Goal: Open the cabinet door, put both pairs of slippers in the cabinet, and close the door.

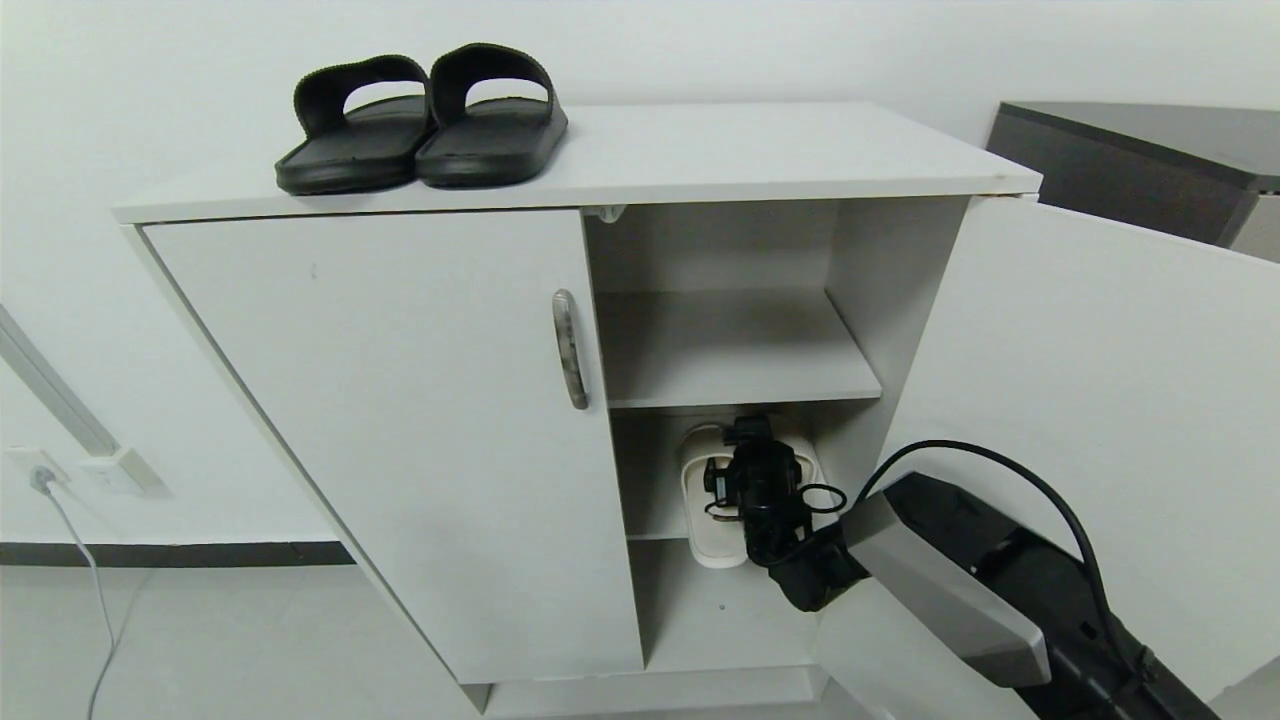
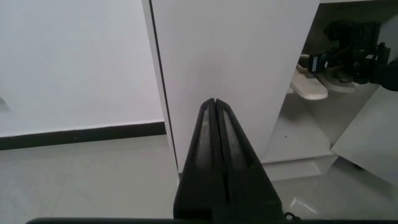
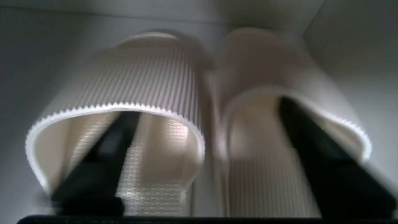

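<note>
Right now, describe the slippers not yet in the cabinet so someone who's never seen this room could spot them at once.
Find the white cabinet with its right door swung open. On its top, at the left end above the closed door, a pair of black slippers sits side by side. Unlike the cream slippers on a shelf inside, they are dark and uncovered.

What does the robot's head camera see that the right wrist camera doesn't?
Only the head view: the black slippers on top of the cabinet, the shut left door with its handle, and the open right door. Only the right wrist view: the ribbed straps up close, with two spread dark fingers, one inside each slipper. Both: the cream slippers inside the cabinet.
</note>
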Robot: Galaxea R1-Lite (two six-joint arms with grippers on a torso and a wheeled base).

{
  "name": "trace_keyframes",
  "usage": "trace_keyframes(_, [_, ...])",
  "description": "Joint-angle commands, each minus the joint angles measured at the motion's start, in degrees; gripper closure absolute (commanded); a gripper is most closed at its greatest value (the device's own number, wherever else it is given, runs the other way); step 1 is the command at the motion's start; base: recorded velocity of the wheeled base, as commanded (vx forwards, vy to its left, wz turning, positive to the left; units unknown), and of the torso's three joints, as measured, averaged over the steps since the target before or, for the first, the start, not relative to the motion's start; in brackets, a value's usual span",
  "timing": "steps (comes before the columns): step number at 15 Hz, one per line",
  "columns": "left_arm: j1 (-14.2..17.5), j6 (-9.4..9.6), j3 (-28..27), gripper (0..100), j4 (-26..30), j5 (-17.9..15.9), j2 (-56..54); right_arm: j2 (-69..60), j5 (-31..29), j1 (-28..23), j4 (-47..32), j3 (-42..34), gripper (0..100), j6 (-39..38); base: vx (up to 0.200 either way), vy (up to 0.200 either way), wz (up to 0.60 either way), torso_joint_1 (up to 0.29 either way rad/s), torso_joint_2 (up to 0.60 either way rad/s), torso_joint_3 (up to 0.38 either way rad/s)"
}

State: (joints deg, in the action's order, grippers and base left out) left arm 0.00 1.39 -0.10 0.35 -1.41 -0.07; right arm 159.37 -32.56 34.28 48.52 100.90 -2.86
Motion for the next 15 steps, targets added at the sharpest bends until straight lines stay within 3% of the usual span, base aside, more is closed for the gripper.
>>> trace_keyframes(1, [0.00,0.02,0.01,100,0.00,0.01,0.07,-3.98,-0.05,0.44,1.58,-5.63,0,-0.04,0.000,0.000,0.00,0.000,0.00,0.000])
trace_keyframes(9, [0.00,-0.34,0.01,100,0.00,-0.08,0.07,-20.32,-2.07,7.47,13.88,-36.30,0,-0.12,0.000,0.000,0.00,0.000,0.00,0.000])
trace_keyframes(12, [0.00,-0.51,0.01,100,0.00,0.01,0.07,-27.18,-2.24,10.81,20.39,-53.00,0,-2.06,0.000,0.000,0.00,0.000,0.00,0.000])
trace_keyframes(15, [0.00,-0.51,0.01,100,0.00,0.18,0.07,-28.76,-2.24,13.27,25.49,-59.33,0,-2.23,0.000,0.000,0.00,0.000,0.00,0.000])
